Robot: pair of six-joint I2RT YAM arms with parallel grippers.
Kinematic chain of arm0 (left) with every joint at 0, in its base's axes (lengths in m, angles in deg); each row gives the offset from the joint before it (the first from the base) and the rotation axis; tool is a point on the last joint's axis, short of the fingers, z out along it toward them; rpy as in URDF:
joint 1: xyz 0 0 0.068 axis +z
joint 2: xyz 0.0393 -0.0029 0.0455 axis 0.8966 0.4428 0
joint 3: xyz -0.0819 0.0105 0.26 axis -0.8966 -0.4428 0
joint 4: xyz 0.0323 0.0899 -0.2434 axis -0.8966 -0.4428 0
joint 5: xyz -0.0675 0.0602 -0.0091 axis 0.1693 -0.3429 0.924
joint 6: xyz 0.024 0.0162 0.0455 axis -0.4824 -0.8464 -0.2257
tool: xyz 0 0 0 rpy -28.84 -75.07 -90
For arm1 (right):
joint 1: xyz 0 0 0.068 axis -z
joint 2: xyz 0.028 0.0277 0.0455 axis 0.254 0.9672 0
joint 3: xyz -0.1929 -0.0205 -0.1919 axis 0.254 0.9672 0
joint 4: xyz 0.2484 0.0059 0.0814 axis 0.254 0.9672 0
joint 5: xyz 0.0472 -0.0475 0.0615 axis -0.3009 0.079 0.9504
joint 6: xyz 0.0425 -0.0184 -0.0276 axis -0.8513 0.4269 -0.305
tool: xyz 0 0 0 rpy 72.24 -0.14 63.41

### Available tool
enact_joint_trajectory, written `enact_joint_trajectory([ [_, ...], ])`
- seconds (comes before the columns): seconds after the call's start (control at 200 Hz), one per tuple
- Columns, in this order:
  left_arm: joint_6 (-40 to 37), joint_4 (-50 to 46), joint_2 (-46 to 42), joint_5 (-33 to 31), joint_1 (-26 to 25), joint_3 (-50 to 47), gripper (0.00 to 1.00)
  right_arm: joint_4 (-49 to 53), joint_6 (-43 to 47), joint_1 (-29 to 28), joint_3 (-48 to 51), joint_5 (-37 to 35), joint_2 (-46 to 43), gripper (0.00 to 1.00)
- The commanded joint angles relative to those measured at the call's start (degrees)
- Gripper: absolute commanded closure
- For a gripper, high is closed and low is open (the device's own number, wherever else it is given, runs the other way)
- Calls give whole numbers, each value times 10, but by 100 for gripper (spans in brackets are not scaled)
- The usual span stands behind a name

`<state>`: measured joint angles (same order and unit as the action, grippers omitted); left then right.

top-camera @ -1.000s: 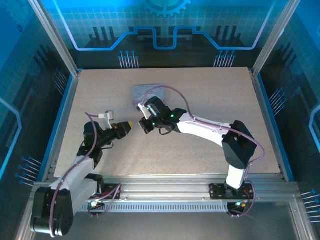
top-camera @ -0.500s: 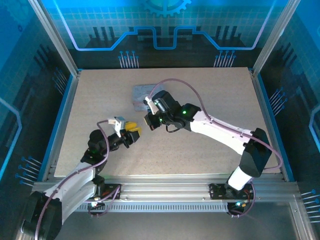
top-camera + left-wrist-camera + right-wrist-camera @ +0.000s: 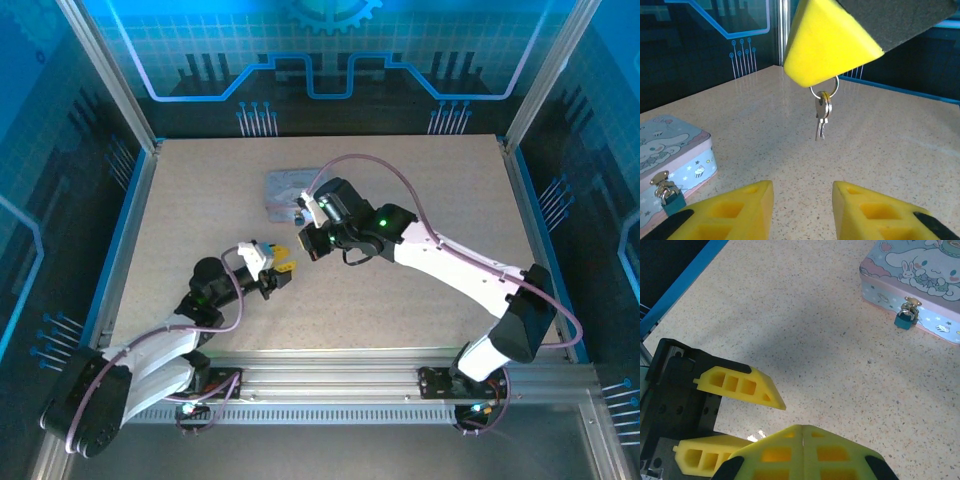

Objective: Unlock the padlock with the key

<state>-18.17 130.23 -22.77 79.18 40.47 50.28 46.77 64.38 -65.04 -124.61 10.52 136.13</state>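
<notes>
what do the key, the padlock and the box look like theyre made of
The key: bare silvery metal, glinting. The padlock: teal body, likely painted or anodised metal, with a shiny shackle. The box: probably printed tin, glossy with rolled edges; could be plastic.

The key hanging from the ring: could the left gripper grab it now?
Probably yes. The key hangs free in open air under the shut right gripper, and the left gripper faces it, jaws apart, with nothing between them.
</notes>
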Motion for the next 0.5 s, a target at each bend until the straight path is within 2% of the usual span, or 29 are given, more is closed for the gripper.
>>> enact_joint_trajectory([
  [0.0, -47, 45, 26, 21, -12, 28, 64, 17, -7, 9, -15, 14, -18, 100],
  [0.29, -59, 130, 102, 3, -40, 39, 66, 18, -8, 12, -15, 23, -18, 100],
  [0.495, -66, 165, 125, -13, -43, 40, 69, 20, -6, 13, -16, 21, -16, 100],
])
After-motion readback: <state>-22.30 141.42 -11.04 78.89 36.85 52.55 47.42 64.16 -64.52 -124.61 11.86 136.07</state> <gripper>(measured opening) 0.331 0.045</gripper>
